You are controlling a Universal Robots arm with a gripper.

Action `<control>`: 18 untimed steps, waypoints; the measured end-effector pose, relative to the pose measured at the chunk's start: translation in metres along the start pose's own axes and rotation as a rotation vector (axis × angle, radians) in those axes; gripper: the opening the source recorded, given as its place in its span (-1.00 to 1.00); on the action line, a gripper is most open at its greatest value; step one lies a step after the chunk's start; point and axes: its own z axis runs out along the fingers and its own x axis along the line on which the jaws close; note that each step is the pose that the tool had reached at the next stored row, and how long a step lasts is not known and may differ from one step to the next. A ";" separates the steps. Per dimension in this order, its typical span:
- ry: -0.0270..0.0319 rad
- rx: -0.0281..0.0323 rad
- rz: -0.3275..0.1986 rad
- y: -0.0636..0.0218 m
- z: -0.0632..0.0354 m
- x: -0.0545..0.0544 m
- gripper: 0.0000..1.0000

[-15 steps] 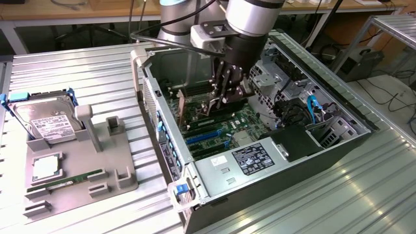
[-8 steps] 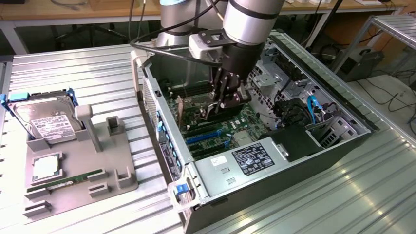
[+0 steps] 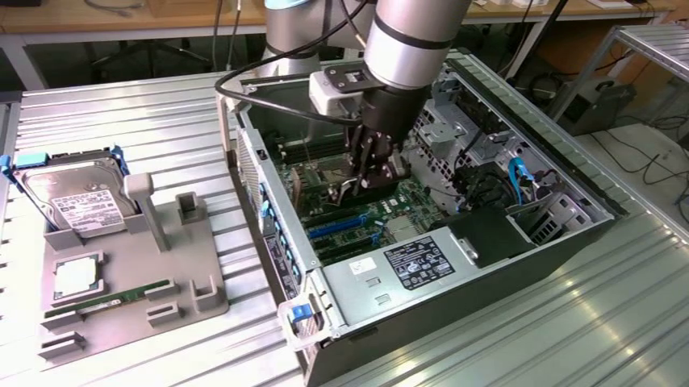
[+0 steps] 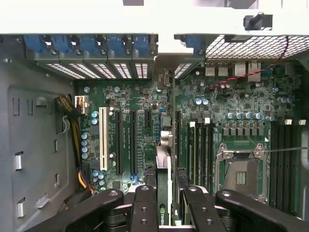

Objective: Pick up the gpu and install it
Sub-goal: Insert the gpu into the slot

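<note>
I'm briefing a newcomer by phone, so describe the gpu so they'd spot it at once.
Look inside the open computer case on the metal table. Above its green motherboard, the gripper holds the gpu on edge. It's a thin dark card, unlike the green memory stick and silver hard drive in the grey holder outside.

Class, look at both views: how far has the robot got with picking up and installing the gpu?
Done: the gpu is off the grey tray and inside the PC case. In hand: the gripper grips it edge-on over the motherboard slots. Left: seating it; whether it is home cannot be told.
</note>
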 end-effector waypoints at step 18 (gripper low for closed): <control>-0.0001 0.0001 0.003 0.0063 0.0357 0.003 -0.47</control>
